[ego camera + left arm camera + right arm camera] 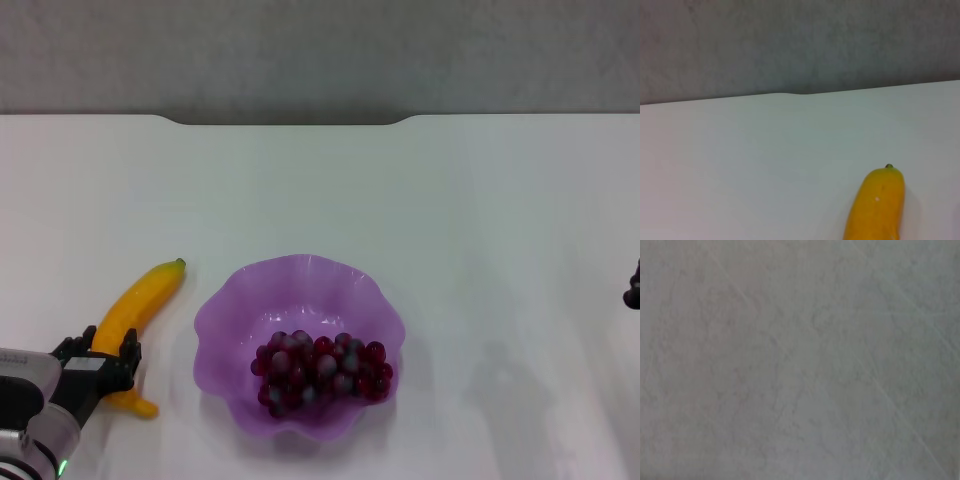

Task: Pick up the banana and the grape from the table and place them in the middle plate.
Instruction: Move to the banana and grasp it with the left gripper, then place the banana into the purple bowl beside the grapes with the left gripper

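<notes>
Head view: the counter [450,200] is a plain white, smooth, flat top w/ a shallow notch cut into its far edge; a grey textured wall lies beyond it.

The middle plate [225,310] sits near-centre on the counter. Material: translucent purple plastic, bowl-like, w/ a wavy scalloped rim. The grape [322,372] lies inside it, on the near side of the bowl: a long bunch of small round dark red-purple berries, several w/ a greyish frosted look, running left-right.

The banana [145,298] lies on the counter just left of the plate, not touching it. Shape: curved, smooth, plastic-looking, yellow-orange. Its small dark-green tip points far-right; its stem end lies near-left.

Left tool [100,350]: at the near-left corner, black fingers set on either side of the banana's near half. Fingers are spread, one on each side of the fruit; contact w/ the skin cannot be confirmed. Grey-white wrist housing sits behind the tool at the picture's edge.

Left wrist view: the banana's far end [877,207] shows as a rounded yellow-orange form w/ the dark tip, resting on the white counter; notched far edge and grey wall behind. The tool's own fingers are not seen here.

Right tool [633,288]: only a dark sliver at the right edge of the head view, well apart from the plate; finger state cannot be told. Right wrist view: only a grey, mottled surface.
</notes>
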Available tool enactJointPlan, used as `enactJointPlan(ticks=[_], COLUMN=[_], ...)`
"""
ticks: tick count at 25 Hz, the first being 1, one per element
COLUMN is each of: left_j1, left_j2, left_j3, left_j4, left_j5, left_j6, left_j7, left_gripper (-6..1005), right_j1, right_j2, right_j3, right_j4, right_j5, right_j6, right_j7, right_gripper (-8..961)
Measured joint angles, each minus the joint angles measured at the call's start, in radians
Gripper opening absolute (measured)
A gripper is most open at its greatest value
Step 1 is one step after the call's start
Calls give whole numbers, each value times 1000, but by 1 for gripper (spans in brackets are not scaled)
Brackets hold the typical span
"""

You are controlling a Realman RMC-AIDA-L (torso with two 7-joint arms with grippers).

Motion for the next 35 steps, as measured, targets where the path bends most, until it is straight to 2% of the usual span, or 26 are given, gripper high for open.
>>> enactJointPlan(ticks=[1, 7, 13, 20, 23, 28, 32, 35], left_j1=[0, 0, 2, -4, -2, 15, -4, -32], left_j2=[0, 0, 3, 10, 11, 9, 9, 9], left_j3=[0, -2, -6, -8, 11, 32, 30, 29], left_j4=[0, 1, 9, 32, 32, 22, 23, 28], left_j5=[0, 0, -3, -1, 85, 427, 627, 681], left_j6=[0, 0, 20, 172, 288, 501, 530, 511], left_j7=[0, 1, 10, 6, 3, -9, -43, -60], left_gripper=[581, 498, 498, 498, 498, 499, 499, 499], right_j1=[0, -1, -1, 1, 1, 4, 5, 9], right_j2=[0, 0, 0, 0, -1, -2, -2, -2], right_j3=[0, 0, 0, 0, 0, 0, 0, -1], right_j4=[0, 2, 5, 9, 16, 20, 21, 23], right_j5=[0, 0, 0, 0, 0, 4, 4, 3], right_j6=[0, 0, 0, 6, 7, 8, 8, 9], right_j7=[0, 0, 0, 0, 0, 1, 6, 18], right_gripper=[-1, -1, -1, -1, -1, -1, -1, -1])
